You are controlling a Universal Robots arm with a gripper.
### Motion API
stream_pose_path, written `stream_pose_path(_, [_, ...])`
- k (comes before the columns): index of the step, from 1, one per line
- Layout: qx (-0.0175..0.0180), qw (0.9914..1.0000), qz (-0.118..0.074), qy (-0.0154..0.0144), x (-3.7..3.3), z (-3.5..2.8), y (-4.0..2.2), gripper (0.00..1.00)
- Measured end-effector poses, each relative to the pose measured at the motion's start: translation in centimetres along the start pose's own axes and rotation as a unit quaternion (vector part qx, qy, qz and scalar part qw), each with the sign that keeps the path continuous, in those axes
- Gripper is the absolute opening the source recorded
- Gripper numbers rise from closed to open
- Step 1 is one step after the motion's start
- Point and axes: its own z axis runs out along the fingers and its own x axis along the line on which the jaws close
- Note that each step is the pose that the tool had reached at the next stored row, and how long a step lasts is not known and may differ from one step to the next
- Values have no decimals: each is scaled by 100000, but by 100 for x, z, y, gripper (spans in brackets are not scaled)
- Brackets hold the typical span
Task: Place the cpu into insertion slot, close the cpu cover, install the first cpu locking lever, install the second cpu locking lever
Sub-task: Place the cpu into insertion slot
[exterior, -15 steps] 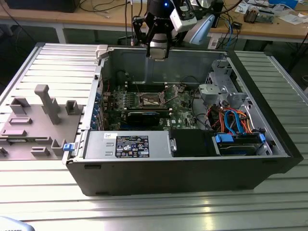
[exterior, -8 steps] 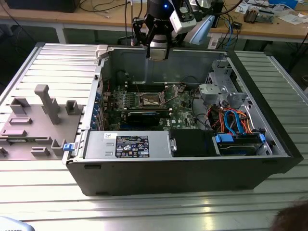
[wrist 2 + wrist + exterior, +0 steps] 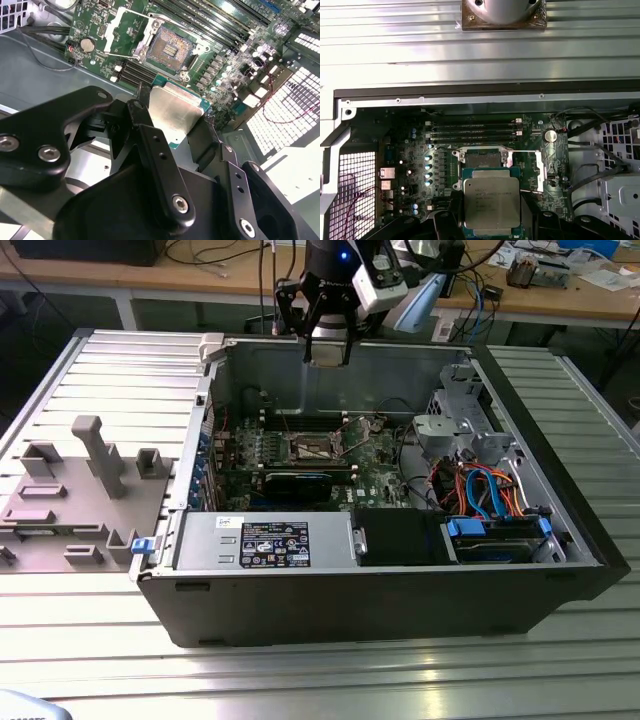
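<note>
My gripper [image 3: 328, 340] hangs above the motherboard of the open computer case, shut on the cpu [image 3: 328, 348]. In both wrist views the cpu [image 3: 176, 112] [image 3: 491, 202] is a flat square chip with a silver-grey top, held by its edges between the black fingers [image 3: 145, 107]. Down on the green motherboard lies the insertion slot [image 3: 313, 448] [image 3: 171, 48] [image 3: 481, 158], uncovered, with a dark centre and a metal rim. The cpu cover [image 3: 121, 30] [image 3: 540, 172] is swung open beside the slot, on the coin battery's side. The cpu is well above the slot and apart from it.
The case's metal walls [image 3: 300, 375] ring the board. A black graphics card [image 3: 295, 480], a power supply [image 3: 265, 540], a grey drive cage [image 3: 455, 420] and coloured cables [image 3: 480, 485] crowd the inside. Long memory slots [image 3: 475, 130] run beside the socket. A grey fixture [image 3: 90, 455] stands at the exterior view's left.
</note>
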Motion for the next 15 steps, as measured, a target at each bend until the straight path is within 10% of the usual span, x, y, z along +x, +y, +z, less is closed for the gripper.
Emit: stream_pose_path(15, [0,100000,1,0,-1,40,-5,55])
